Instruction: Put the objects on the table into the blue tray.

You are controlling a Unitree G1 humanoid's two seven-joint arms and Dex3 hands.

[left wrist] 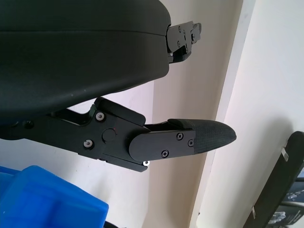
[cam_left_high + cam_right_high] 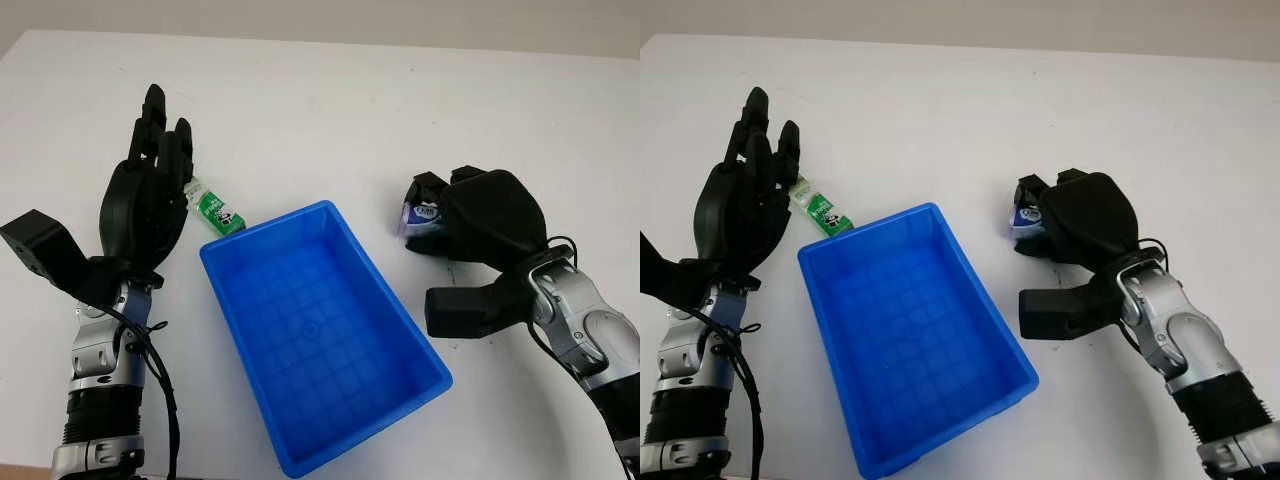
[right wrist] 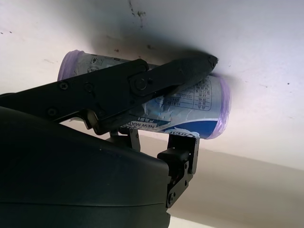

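Altogether one blue tray (image 2: 322,330), one green packet (image 2: 216,212), one purple roll (image 3: 199,102).

Two black robot hands — left (image 2: 150,190), right (image 2: 470,215) — on silver wrists with loose black cables, visible screws.

Blue tray (image 2: 322,330): rectangular plastic bin, grid-patterned floor, empty, upright on white desk (image 2: 330,110), set diagonally.

Green packet (image 2: 216,211): small green-and-white pouch, lying flat on desk, just beside tray's far-left corner, partly hidden behind left robot hand (image 2: 150,190).

Purple roll (image 3: 190,107): cylinder with lavender ends, printed white-and-blue label, lying on side on desk, right of tray, near its far corner, apart from it; right robot hand (image 2: 455,215) closed around it.
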